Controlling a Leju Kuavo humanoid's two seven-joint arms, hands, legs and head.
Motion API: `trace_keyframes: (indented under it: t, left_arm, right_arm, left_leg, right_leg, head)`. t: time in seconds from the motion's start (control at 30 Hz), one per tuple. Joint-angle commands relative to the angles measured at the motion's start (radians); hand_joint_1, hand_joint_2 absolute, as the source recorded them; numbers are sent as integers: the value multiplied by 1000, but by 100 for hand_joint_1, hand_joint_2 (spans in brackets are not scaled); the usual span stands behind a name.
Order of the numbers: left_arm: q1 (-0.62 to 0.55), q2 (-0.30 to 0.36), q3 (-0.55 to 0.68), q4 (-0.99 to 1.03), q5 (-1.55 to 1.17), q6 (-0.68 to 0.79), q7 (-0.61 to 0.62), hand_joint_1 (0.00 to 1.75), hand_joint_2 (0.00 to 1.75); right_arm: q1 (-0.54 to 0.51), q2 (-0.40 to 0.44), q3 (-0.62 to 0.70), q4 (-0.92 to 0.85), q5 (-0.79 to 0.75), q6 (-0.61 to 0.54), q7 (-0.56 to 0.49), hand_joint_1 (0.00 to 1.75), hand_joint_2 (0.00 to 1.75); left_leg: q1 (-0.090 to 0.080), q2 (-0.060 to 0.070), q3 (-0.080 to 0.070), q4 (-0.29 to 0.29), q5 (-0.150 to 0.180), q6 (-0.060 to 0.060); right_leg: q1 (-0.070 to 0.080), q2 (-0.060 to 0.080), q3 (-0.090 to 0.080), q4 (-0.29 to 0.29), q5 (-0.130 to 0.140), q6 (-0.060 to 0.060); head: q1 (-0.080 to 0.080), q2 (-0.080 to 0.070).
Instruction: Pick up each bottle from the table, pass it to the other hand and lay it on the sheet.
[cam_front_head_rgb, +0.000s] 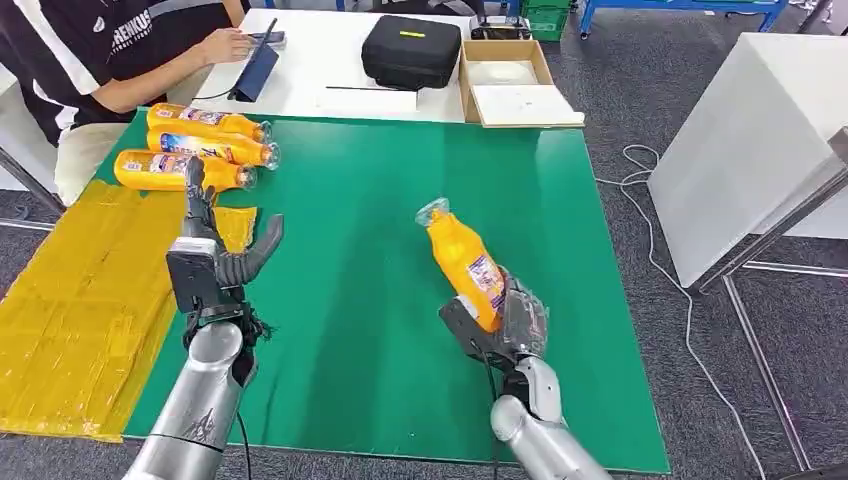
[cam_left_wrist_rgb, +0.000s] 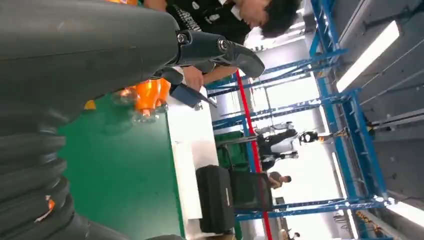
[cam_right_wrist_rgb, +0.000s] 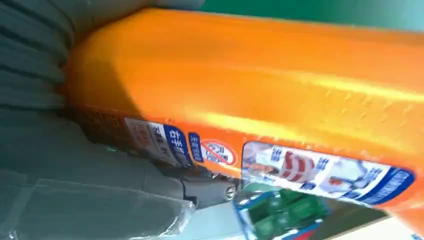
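- The right hand (cam_front_head_rgb: 505, 325) grasps an orange bottle (cam_front_head_rgb: 463, 258), raised above the green surface (cam_front_head_rgb: 370, 300), neck tilted away.
- The left hand (cam_front_head_rgb: 215, 255) has fingers released, holding nothing.
- Bring the bottle leftward and level; clasp its free upper half before letting go.

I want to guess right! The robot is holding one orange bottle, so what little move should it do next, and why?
Probably it should carry the orange plastic bottle toward its left hand. The right hand grips the bottle by its lower end over the green mat, cap end pointing away, while the left hand is raised with fingers apart, holding nothing. Three bottles already lie by the yellow sheet.
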Motion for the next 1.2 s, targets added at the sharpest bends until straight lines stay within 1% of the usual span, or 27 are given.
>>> trace_keyframes:
  t: [0.03, 0.07, 0.1, 0.13, 0.17, 0.2, 0.23, 0.27, 0.3, 0.33, 0.37, 0.43, 0.5, 0.53, 0.57, 0.6, 0.7, 0.73, 0.8, 0.83, 0.9, 0.93, 0.97, 1.0, 1.1, 1.13, 1.2]
  left_arm:
    - [31, -30, 29, -69, 12, -3, -2, 0, 175]
    - [36, -29, 7, -73, 3, -17, 18, 0, 175]
    - [36, -30, -3, -72, 0, -23, 26, 0, 175]
    - [34, -32, -16, -67, -3, -32, 35, 0, 175]
    - [30, -35, -31, -56, 36, -100, 78, 0, 175]
    - [28, -38, -31, -47, 105, -183, 107, 0, 175]
    - [24, -39, -24, -19, 238, -329, 172, 0, 175]
    - [22, -37, -38, 7, 226, -336, 168, 0, 175]
    - [21, -34, -44, 14, 227, -351, 172, 0, 175]
    - [21, -34, -44, 14, 227, -351, 172, 0, 175]
    - [21, -34, -44, 14, 227, -351, 172, 0, 175]
    - [21, -34, -44, 14, 227, -351, 172, 0, 175]
    - [33, -20, -53, -6, 251, -425, 213, 0, 175]
    - [38, -15, -63, -12, 245, -442, 224, 0, 175]
    - [53, -5, -90, -24, 253, -529, 266, 0, 175]
    - [59, 3, -120, -23, 234, -559, 278, 0, 175]
    - [77, 12, -226, -15, 140, -632, 300, 0, 175]
    - [83, 9, -246, -14, 121, -639, 302, 0, 175]
    - [93, 4, -285, -15, 99, -657, 308, 0, 175]
    - [94, 1, -299, -12, 94, -666, 311, 0, 175]
    - [88, -5, -325, -4, 83, -676, 314, 0, 175]
    - [85, -6, -330, -2, 82, -677, 314, 0, 175]
    - [79, -3, -341, 4, 82, -676, 314, 0, 175]
    - [77, -1, -343, 6, 89, -684, 314, 0, 175]
    - [77, 0, -358, 7, 92, -692, 318, 0, 175]
    - [76, -3, -365, 8, 92, -694, 319, 0, 175]
    - [73, -11, -377, 12, 94, -699, 320, 0, 175]
  right_arm:
    - [93, 13, -270, -168, 28, -59, -143, 175, 175]
    - [113, 21, -311, -205, 7, -59, -195, 175, 175]
    - [125, 25, -333, -233, -3, -59, -222, 175, 175]
    - [144, 39, -374, -275, 6, -59, -255, 175, 175]
    - [169, 67, -428, -320, 3, -59, -323, 175, 175]
    - [179, 81, -456, -344, 17, -59, -352, 175, 175]
    - [193, 117, -509, -376, 36, -59, -428, 175, 175]
    - [203, 153, -539, -400, 50, -59, -484, 175, 175]
    - [203, 164, -541, -400, 39, -59, -507, 175, 175]
    - [203, 164, -541, -400, 39, -59, -507, 175, 175]
    - [203, 164, -541, -400, 39, -59, -507, 175, 175]
    - [203, 164, -541, -400, 39, -59, -507, 175, 175]
    - [202, 182, -525, -408, -1, -59, -579, 175, 175]
    - [204, 182, -511, -409, -18, -59, -594, 175, 175]
    - [203, 160, -432, -407, -77, -59, -603, 175, 175]
    - [205, 164, -424, -419, -72, -59, -612, 175, 175]
    - [202, 169, -365, -402, -118, -59, -666, 175, 175]
    - [194, 171, -351, -393, -132, -59, -688, 175, 175]
    - [173, 176, -326, -363, -145, -59, -706, 175, 175]
    - [162, 177, -325, -353, -147, -59, -711, 175, 175]
    - [150, 179, -325, -335, -150, -59, -726, 175, 175]
    - [148, 179, -322, -329, -151, -59, -729, 175, 175]
    - [146, 177, -318, -324, -147, -59, -730, 175, 175]
    - [145, 177, -311, -324, -154, -59, -733, 175, 175]
    - [139, 174, -290, -327, -159, -59, -731, 175, 175]
    - [134, 175, -284, -327, -153, -59, -724, 175, 175]
    - [124, 180, -277, -324, -134, -59, -714, 175, 175]
  left_leg:
    - [0, 0, 0, 0, 0, -2]
    - [0, 0, 2, 1, -1, -4]
    - [0, -1, 0, 0, -1, -2]
    - [0, -1, 1, 1, -1, -3]
    - [0, -2, 0, 1, -1, -3]
    - [0, -2, 0, 0, -1, -3]
    - [0, -2, -1, 0, 0, -2]
    - [0, -2, 0, 0, -1, -3]
    - [0, -2, 2, 1, -2, -4]
    - [0, 0, 0, 0, 0, -2]
    - [0, 0, 1, 0, -1, -3]
    - [1, 1, -1, 0, -1, -2]
    - [0, -1, 0, -1, 0, -3]
    - [0, 1, -1, 0, 0, -2]
    - [0, 2, 2, 0, -2, -5]
    - [1, 2, -1, 0, -1, -3]
    - [1, 2, 0, -1, -1, -3]
    - [0, 1, -1, -1, -1, -2]
    - [1, 2, 2, 0, -3, -4]
    - [1, 2, -1, -1, -1, -2]
    - [0, 2, 0, 0, -1, -3]
    - [1, 1, -2, 0, -1, -2]
    - [1, 2, 2, 0, -2, -4]
    - [1, 1, -2, -1, 0, -2]
    - [1, 1, -2, -1, 0, -2]
    - [1, 2, 2, 0, -2, -5]
    - [1, 1, -2, -1, -1, -2]
  right_leg:
    - [0, -1, 0, 0, 0, 0]
    - [0, 0, 2, 1, -1, -1]
    - [0, -1, 1, 1, -1, -1]
    - [0, -2, 1, 1, -2, -1]
    - [0, -2, 1, 1, -2, -1]
    - [0, -2, 0, 2, -2, -1]
    - [0, -2, 0, 1, -1, 0]
    - [0, -2, 1, 1, -2, -1]
    - [0, -2, 2, 2, -3, -1]
    - [0, 0, -1, 1, -1, -1]
    - [0, 0, 1, 1, -2, -1]
    - [0, 1, 0, 0, -1, -1]
    - [-1, -1, 0, 1, -2, -1]
    - [0, 1, -2, 1, -1, -1]
    - [0, 1, 1, 1, -2, -1]
    - [0, 2, -1, 1, -1, -1]
    - [0, 2, -1, 0, -1, -1]
    - [0, 1, -2, 0, -1, 0]
    - [0, 2, 2, 0, -2, -1]
    - [0, 2, -1, 0, -1, 0]
    - [0, 2, -1, 0, -1, -1]
    - [0, 1, -2, 0, 0, 0]
    - [0, 2, 1, 1, -2, -1]
    - [0, 1, -2, 0, 0, 0]
    - [0, 2, -2, 0, 0, 0]
    - [0, 2, 1, 0, -1, -1]
    - [0, 1, -2, 0, 0, -1]
  head:
    - [0, 0]
    - [0, 0]
    - [0, 0]
    - [0, 0]
    - [0, 0]
    - [0, 0]
    - [0, 0]
    - [0, 0]
    - [0, 0]
    - [0, 0]
    - [0, 0]
    - [0, 0]
    - [0, 0]
    - [0, 0]
    - [0, 0]
    - [0, 0]
    - [0, 0]
    - [0, 0]
    - [0, 0]
    - [0, 0]
    - [0, 0]
    - [0, 0]
    - [0, 0]
    - [0, 0]
    - [0, 0]
    - [0, 0]
    - [0, 0]
